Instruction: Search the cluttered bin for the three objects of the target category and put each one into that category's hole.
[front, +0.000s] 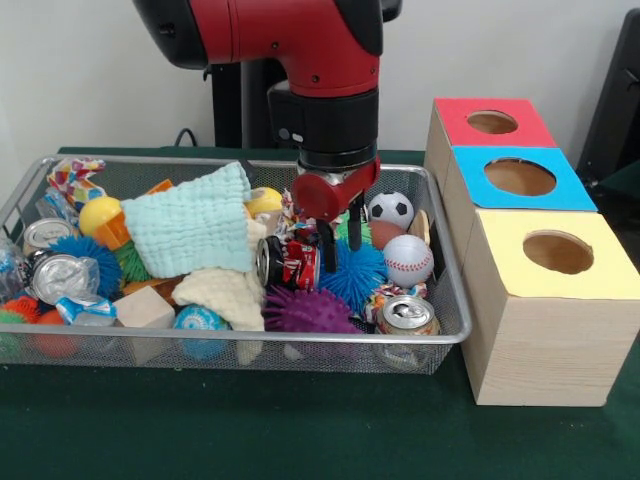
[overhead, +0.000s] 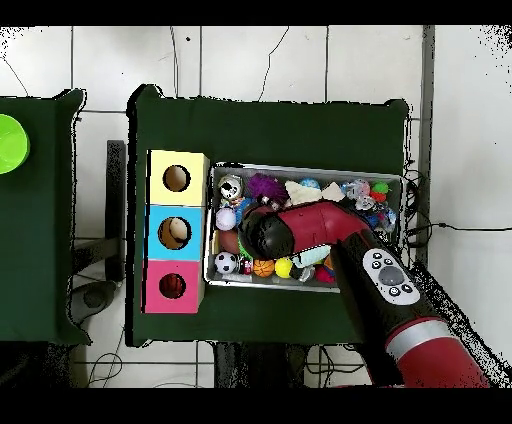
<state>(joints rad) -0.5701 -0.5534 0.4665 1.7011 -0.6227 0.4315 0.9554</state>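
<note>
1. Cans are my guess at the target, since the gripper (front: 340, 240) is down among them. From the front, a red can (front: 290, 263) lies on its side near the middle of the bin (front: 455, 330), just beside the two dark fingers (front: 328, 245).
2. The fingers stand slightly apart, one at the can's right end and the other further right over a blue spiky ball (front: 355, 275). I cannot tell whether they touch the can; nothing is clamped.
3. A second can (front: 405, 315) stands at the bin's front right corner, and a silver can (front: 58, 275) lies towards the left end.
4. A mint cloth (front: 190, 230) is draped just left of the red can, and a baseball (front: 408, 260) sits near the right wall.
5. Three boxes stand right of the bin: yellow (front: 545, 300) nearest, then blue (front: 520, 180), then red (front: 490, 122), each with a round hole on top.
6. From overhead, the arm (overhead: 330, 225) covers the bin's middle, so the red can and gripper are hidden. The boxes (overhead: 176, 230) touch the bin's short side.
7. Risks, as I judge them: the round can may roll off the fingers, the spiky ball may get pinched along with it, or the cloth may snag and drag.
</note>
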